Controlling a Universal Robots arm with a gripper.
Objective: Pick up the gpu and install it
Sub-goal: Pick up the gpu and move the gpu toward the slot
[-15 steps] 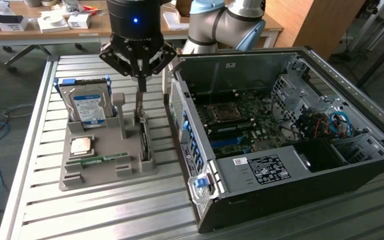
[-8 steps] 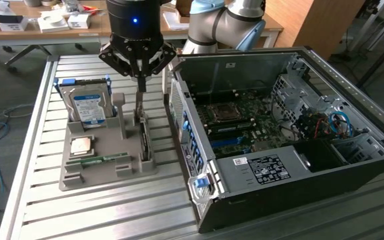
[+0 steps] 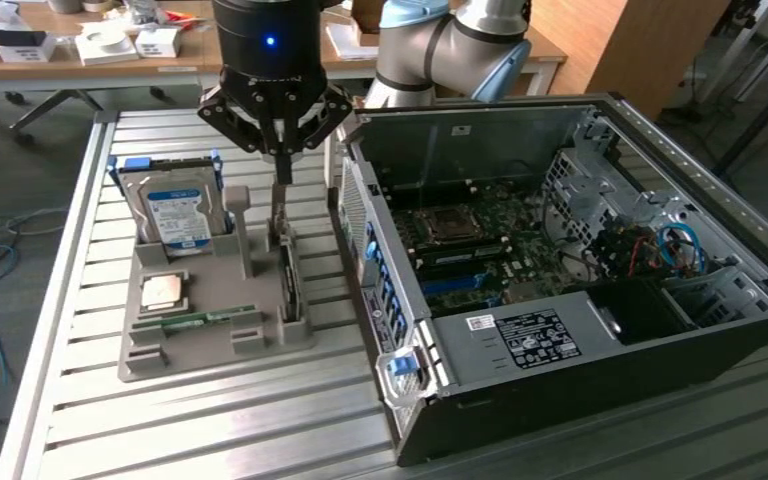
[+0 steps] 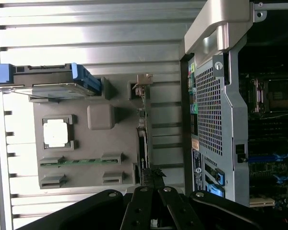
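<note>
The gpu [image 3: 289, 285] [image 4: 144, 129] is seen standing on edge in a slot of the grey holder [image 3: 211, 345] [image 4: 120, 143], on the holder's side nearest the computer case [image 3: 491, 140] [image 4: 213, 105], which lies at the exterior view's right. A pale metal piece is noted at the card's far end. The card is not yet installed; the case is open and the motherboard [image 3: 491, 240] is exposed. The gripper [image 3: 281, 175] [image 4: 152, 175] is positioned over the gpu, pointing down along the line of the card. Its fingers are seen drawn together into a narrow point. The card's edge is not caught between them. In the wrist view the tips are seen against the near end of the card. Other parts are held in the same holder: a hard drive [image 3: 177, 215] [image 4: 53, 81] with a blue-white label upright at the far corner, a processor [image 3: 161, 290] [image 4: 56, 132] lying flat in a square recess, and a green memory stick [image 3: 204, 318] [image 4: 79, 162] set on edge near the front. Holder and case are placed just beside each other on a slatted aluminium table [image 3: 224, 430] [image 4: 86, 28].
</note>
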